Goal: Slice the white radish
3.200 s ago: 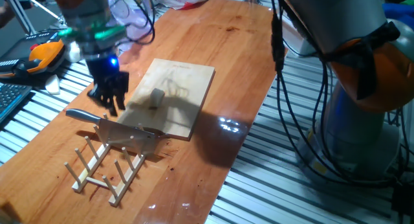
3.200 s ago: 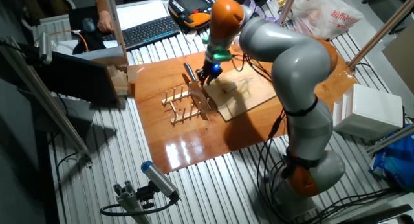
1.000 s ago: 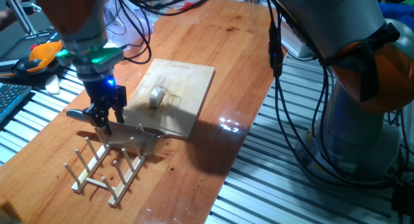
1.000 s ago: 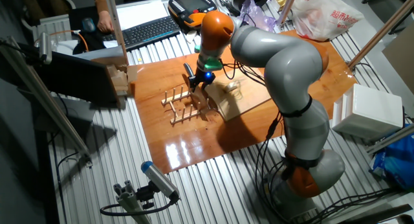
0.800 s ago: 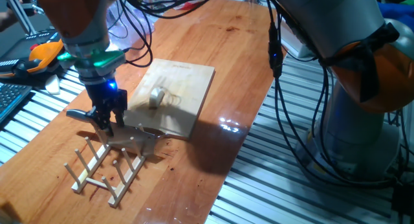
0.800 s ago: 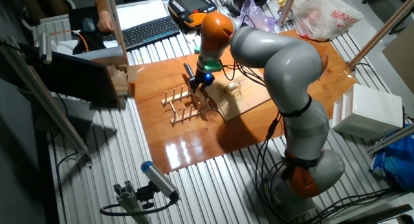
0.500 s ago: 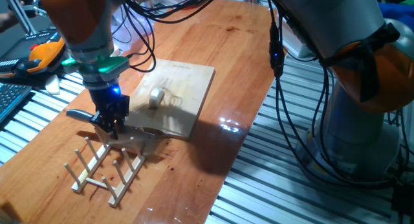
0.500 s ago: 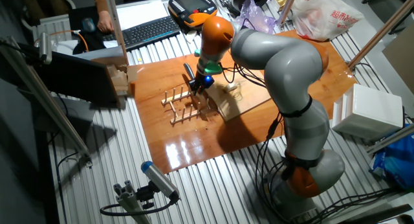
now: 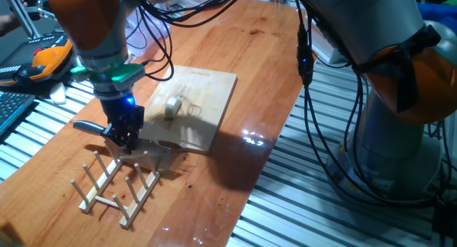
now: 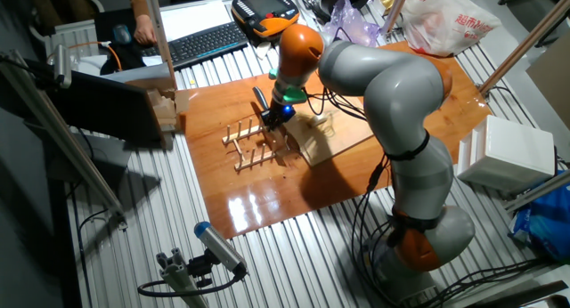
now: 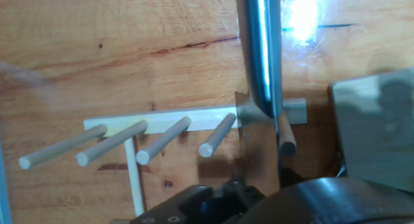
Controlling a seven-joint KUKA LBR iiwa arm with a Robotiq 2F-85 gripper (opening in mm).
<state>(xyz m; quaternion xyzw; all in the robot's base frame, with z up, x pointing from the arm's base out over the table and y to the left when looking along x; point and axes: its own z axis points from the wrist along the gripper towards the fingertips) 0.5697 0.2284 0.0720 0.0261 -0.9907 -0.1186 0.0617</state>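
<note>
The white radish (image 9: pixel 173 106) is a small pale chunk lying on the wooden board (image 9: pixel 207 97), also seen as the radish (image 10: pixel 317 121) in the other fixed view. A knife (image 9: pixel 146 150) with a steel handle rests across the wooden peg rack (image 9: pixel 114 184). My gripper (image 9: pixel 122 138) has come down on the knife where handle meets blade, left of the board and about a hand's width from the radish. Its fingers stand close on either side of the knife, and the grip itself is hidden. The hand view shows the knife (image 11: pixel 259 49) running up the frame over the rack (image 11: pixel 149 136).
The board's corner (image 11: pixel 375 133) lies just right of the knife. An orange teach pendant (image 9: pixel 44 61) and a keyboard (image 10: pixel 200 41) sit past the table's far edge. Cables (image 9: pixel 307 76) hang along the table's right side beside the arm's base (image 9: pixel 400 133).
Over the last second my gripper sank a little onto the knife and its fingers drew narrower. The radish, board and rack have not moved.
</note>
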